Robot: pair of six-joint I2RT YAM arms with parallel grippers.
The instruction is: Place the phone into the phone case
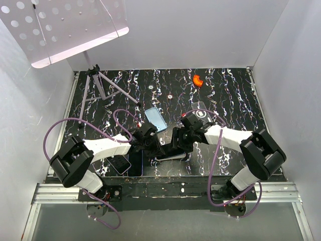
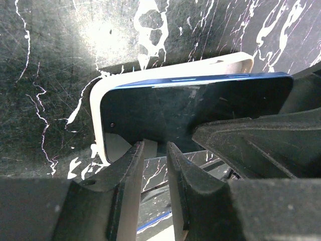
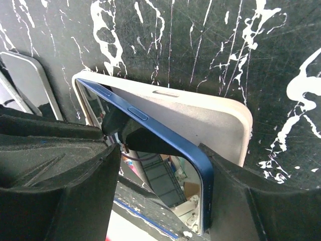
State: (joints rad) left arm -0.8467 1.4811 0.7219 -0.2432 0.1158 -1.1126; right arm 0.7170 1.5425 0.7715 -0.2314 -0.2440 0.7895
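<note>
The two arms meet near the front edge of the black, white-veined table. The phone, dark-screened with a blue frame, sits partly in the pale phone case. Its far long edge stands raised off the case floor. In the right wrist view the far edge stands raised, so the phone tilts above the case floor rather than lying flat in it. The left tool is at the near rim of the case, at the phone's short end. Its fingers stand close together with only a narrow gap. They do not pinch the rim, since no wall of the case is between them. The right tool stands at the opposite short end with its jaws spread wide and the phone's end between them. One of its fingers lies against the phone's blue corner, and contact on the other side is hidden. Elsewhere on the table are a light blue slab beyond the tools, a dark phone with a grey rim near the left arm, a small orange object at the back and a tripod at the back left.
</note>
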